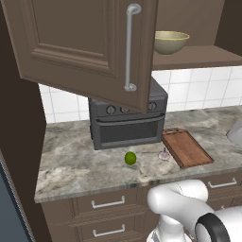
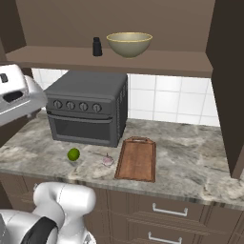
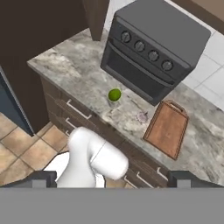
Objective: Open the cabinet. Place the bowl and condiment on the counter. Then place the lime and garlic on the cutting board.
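The cabinet door [image 1: 85,47] stands swung open, its silver bar handle [image 1: 129,47] facing me. On the shelf inside sit the bowl [image 2: 129,44] and, to its left, the dark condiment [image 2: 97,46]. The lime [image 2: 73,154] and the garlic [image 2: 108,160] lie on the counter [image 2: 190,157] in front of the oven. The cutting board [image 2: 137,158] is just right of the garlic and bare. My gripper [image 3: 113,178] hangs high above the counter's front edge, open and holding nothing. From there the lime [image 3: 114,94], garlic [image 3: 142,116] and cutting board [image 3: 167,129] lie below.
A dark grey toaster oven [image 2: 88,107] stands against the tiled wall under the shelf. Drawers with short silver handles [image 1: 108,204] run below the counter. Nothing sits at the counter's right end. A dark tall panel [image 1: 19,142] borders the left.
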